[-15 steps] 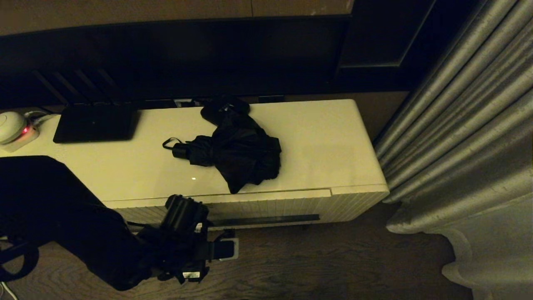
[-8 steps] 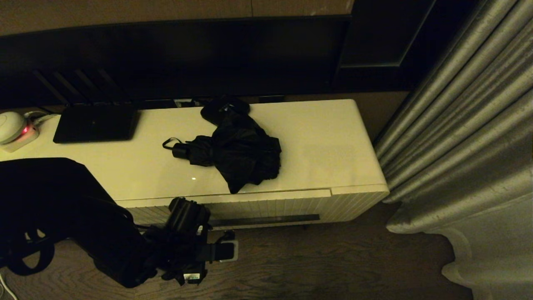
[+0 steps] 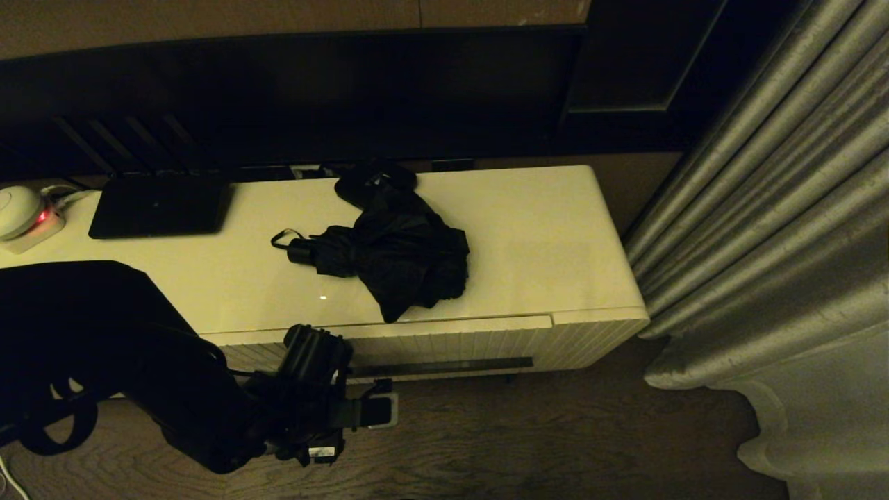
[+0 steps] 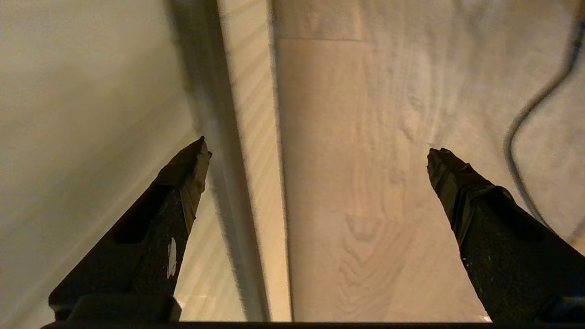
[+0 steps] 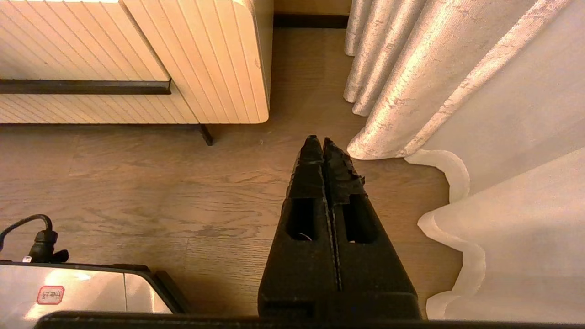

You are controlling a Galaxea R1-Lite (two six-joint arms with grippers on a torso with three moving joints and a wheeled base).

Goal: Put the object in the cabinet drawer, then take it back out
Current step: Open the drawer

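Head view: the left end effector point(image 3: 371, 411) has crept closer to the drawer point(image 3: 444, 351) front — fingers spread wide, empty; umbrella point(image 3: 389, 253) untouched mid-tabletop, drawer unopened.

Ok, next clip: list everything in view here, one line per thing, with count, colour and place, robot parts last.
umbrella: one, black, loosely bunched on the cabinet top, mid-surface
cabinet drawer: one, cream, ribbed front with dark handle slot, shut
flat device: one, black, back left of the cabinet top
round device: one, white with a red light, far left
curtain: one, silvery grey, right of the cabinet
floor: wood, dark brown
left gripper: one, black, open, low before the drawer front
right gripper: one, black, shut, parked above the floor near the curtain
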